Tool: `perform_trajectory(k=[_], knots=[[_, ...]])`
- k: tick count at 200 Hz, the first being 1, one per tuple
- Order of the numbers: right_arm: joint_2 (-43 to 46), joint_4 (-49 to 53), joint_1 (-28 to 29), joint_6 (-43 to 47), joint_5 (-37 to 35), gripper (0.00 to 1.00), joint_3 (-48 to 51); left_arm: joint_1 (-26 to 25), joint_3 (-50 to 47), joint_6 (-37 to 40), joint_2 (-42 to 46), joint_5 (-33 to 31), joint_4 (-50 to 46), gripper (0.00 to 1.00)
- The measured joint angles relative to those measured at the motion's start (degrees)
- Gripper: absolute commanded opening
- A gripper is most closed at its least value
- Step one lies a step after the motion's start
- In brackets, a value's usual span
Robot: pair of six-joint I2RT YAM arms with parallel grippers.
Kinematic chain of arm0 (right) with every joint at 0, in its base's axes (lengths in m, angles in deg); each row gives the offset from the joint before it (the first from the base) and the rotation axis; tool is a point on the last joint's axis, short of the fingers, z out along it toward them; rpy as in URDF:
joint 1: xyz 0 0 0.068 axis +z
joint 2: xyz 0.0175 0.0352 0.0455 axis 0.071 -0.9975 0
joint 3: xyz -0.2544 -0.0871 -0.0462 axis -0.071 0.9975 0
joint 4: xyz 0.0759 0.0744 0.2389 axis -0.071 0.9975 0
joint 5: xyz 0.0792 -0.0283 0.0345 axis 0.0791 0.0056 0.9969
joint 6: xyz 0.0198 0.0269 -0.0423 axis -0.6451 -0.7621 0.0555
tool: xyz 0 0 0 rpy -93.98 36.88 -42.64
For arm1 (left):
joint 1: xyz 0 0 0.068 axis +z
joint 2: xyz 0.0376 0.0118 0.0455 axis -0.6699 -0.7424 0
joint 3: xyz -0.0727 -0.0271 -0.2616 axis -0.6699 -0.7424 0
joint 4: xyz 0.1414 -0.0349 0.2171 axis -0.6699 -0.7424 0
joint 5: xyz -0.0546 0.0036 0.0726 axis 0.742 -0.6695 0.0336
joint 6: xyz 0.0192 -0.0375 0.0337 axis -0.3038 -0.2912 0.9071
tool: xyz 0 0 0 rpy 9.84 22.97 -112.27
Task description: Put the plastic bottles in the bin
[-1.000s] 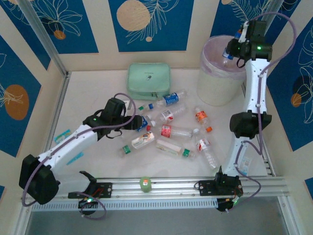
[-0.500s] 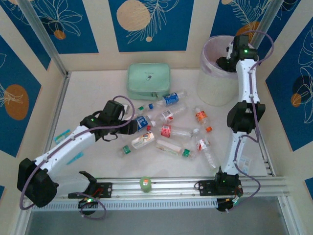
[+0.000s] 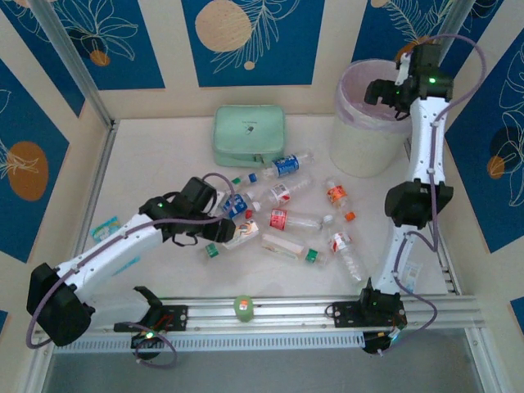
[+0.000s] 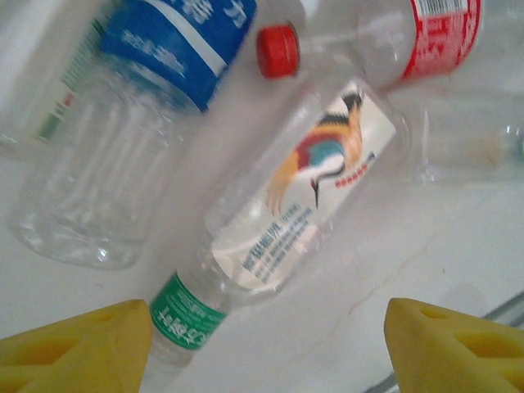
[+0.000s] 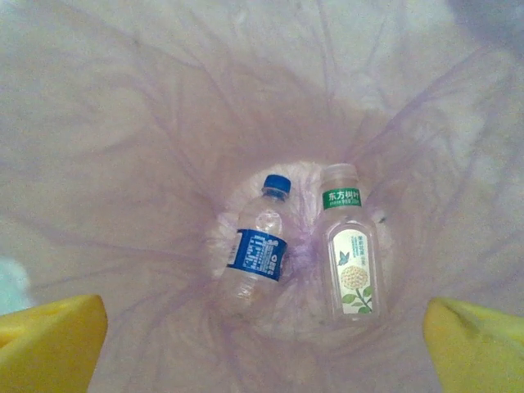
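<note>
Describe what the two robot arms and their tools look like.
Both arms are built alike. The left arm and right arm have slim white links joined by bulky black joints, each carrying a small green light. A lilac cable loops loosely along each arm. The left tool and right tool each end in two blocky yellow fingers.
</note>
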Motion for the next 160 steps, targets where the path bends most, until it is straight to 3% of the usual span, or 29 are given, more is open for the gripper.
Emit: perform_trajectory(k=[34, 88, 160], knots=[[13.68, -3.15, -0.83, -2.05, 7.67, 0.99, 8.46, -3.78, -3.04, -0.20, -0.24, -2.34, -1.20, 0.78], [33.40, -15.61, -0.44, -8.48, 26.82, 0.99, 28.11, -4.35, -9.42, -0.46, -6.51, -7.37, 1.46, 0.78], [45.29, -22.53, 0.96, -11.52, 39.30, 0.99, 45.00, -5.01, -9.84, -1.57, -13.31, -8.90, 6.80, 0.41]])
